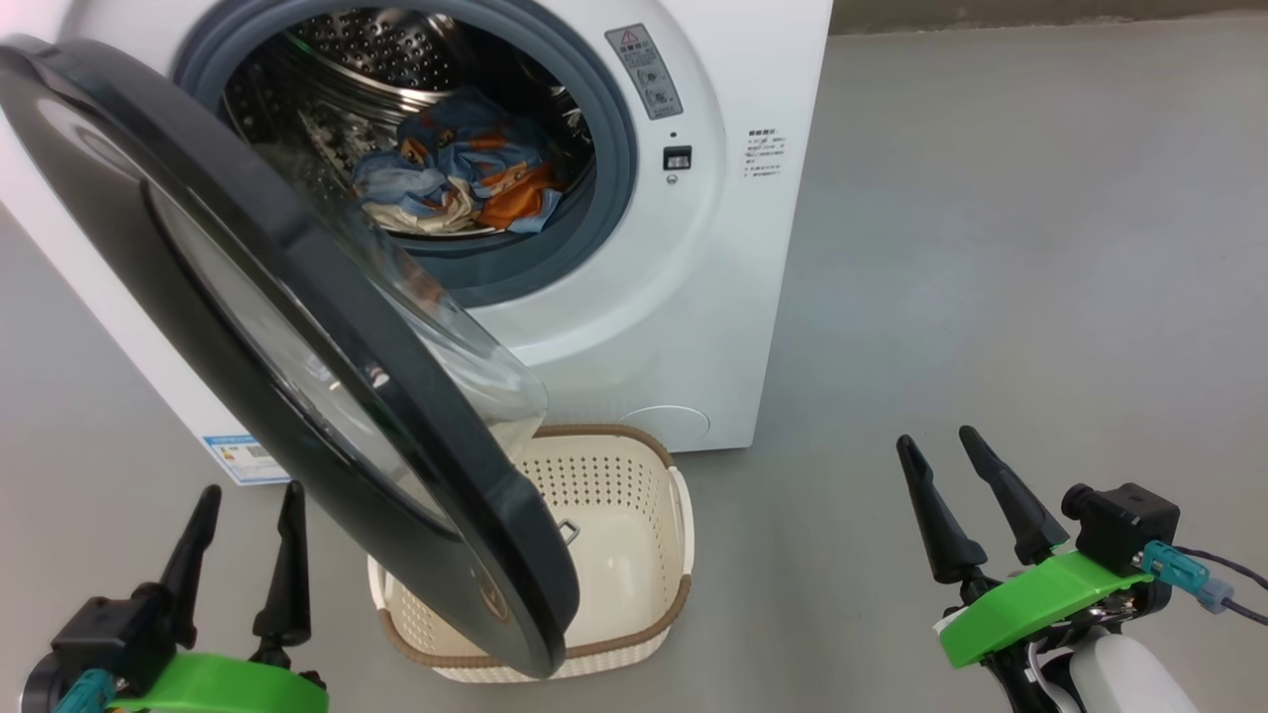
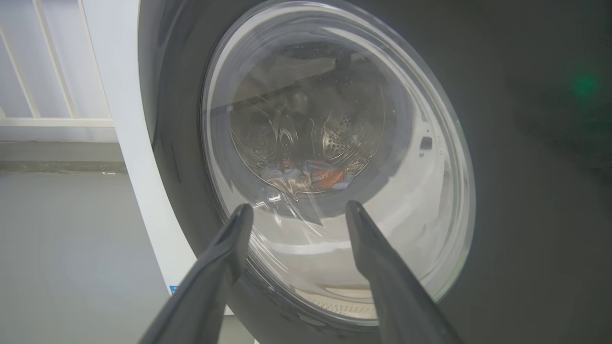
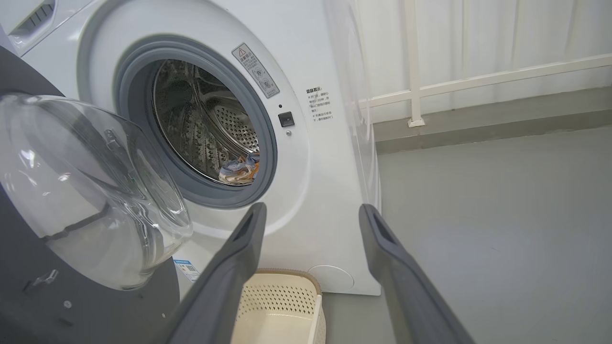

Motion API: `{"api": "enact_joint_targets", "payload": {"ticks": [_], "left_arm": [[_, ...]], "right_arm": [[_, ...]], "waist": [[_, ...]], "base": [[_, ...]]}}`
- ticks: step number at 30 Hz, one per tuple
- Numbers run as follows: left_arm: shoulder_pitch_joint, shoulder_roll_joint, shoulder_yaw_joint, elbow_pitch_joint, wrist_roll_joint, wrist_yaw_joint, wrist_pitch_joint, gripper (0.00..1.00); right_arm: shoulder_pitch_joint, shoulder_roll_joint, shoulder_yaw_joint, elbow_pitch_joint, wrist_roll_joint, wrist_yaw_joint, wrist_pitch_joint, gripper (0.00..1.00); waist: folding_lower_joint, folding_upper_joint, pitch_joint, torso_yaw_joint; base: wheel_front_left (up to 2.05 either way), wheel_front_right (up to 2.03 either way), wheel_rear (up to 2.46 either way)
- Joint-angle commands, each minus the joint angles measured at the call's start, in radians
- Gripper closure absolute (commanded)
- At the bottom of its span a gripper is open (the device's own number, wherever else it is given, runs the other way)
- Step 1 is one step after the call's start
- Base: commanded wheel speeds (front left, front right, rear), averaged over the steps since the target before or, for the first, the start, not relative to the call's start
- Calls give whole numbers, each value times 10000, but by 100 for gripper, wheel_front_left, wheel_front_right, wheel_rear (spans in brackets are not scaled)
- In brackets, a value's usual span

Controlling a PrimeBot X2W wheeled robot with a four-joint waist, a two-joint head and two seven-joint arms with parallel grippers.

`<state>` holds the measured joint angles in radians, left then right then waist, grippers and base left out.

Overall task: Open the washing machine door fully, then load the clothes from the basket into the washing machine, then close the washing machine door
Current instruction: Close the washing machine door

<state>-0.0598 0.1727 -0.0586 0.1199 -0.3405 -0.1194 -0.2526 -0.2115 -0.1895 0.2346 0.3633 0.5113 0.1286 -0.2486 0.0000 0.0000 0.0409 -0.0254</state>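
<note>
The white washing machine [image 1: 684, 327] stands with its round black door [image 1: 327, 327] swung partway out over the basket [image 1: 634, 555]. Light-blue and orange clothes [image 1: 466, 178] lie in the steel drum, also seen as clothes [image 3: 241, 169] in the right wrist view. The cream basket [image 3: 282, 306] on the floor holds nothing. My left gripper [image 1: 250, 505] is open at the lower left, just outside the door; the door's glass window [image 2: 334, 157] lies right ahead of its fingers [image 2: 224, 258]. My right gripper [image 1: 939, 444] is open at the lower right, well clear of the machine.
Grey floor [image 1: 991, 248] spreads to the right of the machine. A white railing [image 3: 478, 76] runs along the wall behind. A blue label [image 1: 238, 456] sits low on the machine's front, left of the door.
</note>
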Motion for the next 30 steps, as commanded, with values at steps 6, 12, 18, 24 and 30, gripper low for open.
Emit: {"api": "enact_joint_targets", "payload": {"ticks": [6, 12, 18, 24, 30], "left_arm": [[-171, 120, 510, -256, 147, -64, -90, 0], [-186, 85, 544, -205, 185, -90, -91, 0], [-193, 76, 553, -199, 192, -101, -91, 0], [-189, 40, 561, -173, 171, -108, -91, 0], [-179, 22, 531, -147, 121, -111, -91, 0]], "right_arm": [[-243, -36, 166, -257, -82, 21, -132, 0], [-248, -35, 175, -241, -62, 21, -132, 0], [-258, -37, 174, -236, -56, 21, -132, 0], [-264, -50, 168, -248, -56, 21, -132, 0], [-283, -51, 245, -303, 73, 21, -132, 70]], "waist": [[0, 0, 20, 16], [0, 0, 3, 33], [0, 0, 22, 57], [0, 0, 20, 96], [0, 0, -7, 204]], "base": [[0, 0, 0], [0, 0, 0], [0, 0, 0], [0, 0, 0], [0, 0, 0]]}}
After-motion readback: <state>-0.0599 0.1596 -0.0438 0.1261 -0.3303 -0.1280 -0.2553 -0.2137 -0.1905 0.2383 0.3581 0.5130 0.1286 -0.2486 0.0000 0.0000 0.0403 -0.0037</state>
